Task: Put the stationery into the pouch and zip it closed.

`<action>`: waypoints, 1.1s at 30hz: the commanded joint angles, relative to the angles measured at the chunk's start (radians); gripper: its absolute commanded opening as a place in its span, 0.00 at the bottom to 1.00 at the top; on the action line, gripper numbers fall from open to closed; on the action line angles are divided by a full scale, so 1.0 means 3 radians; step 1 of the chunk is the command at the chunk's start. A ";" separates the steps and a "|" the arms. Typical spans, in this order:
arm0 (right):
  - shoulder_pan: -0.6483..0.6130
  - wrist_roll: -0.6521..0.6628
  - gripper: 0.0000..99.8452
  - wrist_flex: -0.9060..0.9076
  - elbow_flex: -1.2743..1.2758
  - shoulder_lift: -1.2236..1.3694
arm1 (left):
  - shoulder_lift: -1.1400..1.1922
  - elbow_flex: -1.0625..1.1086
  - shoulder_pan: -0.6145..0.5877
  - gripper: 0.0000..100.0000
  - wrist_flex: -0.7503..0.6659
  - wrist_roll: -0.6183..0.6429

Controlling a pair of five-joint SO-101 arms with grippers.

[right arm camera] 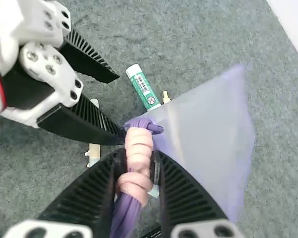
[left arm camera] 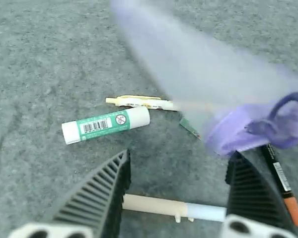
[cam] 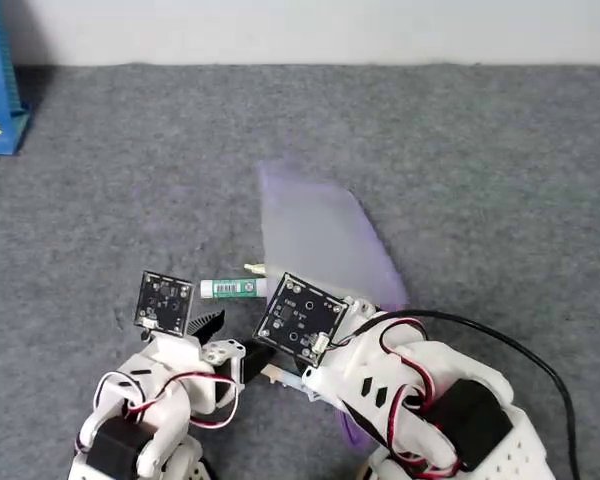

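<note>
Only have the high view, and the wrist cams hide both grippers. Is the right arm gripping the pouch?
Observer: Yes. The right gripper is shut on the pouch's bunched purple end.
Operator: Left one?
Observer: The left gripper is open and holds nothing. A cream and pale blue pen lies on the table between its jaws.
Operator: Anything hidden under the arms?
Observer: An orange and black pen lies beside the pouch's bunched end.
</note>
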 commanded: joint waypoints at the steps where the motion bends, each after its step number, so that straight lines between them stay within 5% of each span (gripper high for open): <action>1: -0.0018 -0.0020 0.01 -0.0008 -0.0036 -0.0054 | -0.0036 -0.0197 0.0026 0.30 0.0010 0.0041; 22: -0.0028 -0.0031 0.01 0.0059 -0.0036 -0.0054 | -0.0036 -0.0156 -0.0317 0.30 -0.0210 0.0041; 27: -0.0355 -0.0036 0.01 0.0151 -0.0036 -0.0054 | -0.0036 -0.0095 -0.0317 0.30 -0.0256 0.0041; 33: -0.0417 -0.0107 0.01 0.0156 -0.0036 -0.0069 | -0.0036 0.0033 -0.0317 0.15 -0.0368 0.0041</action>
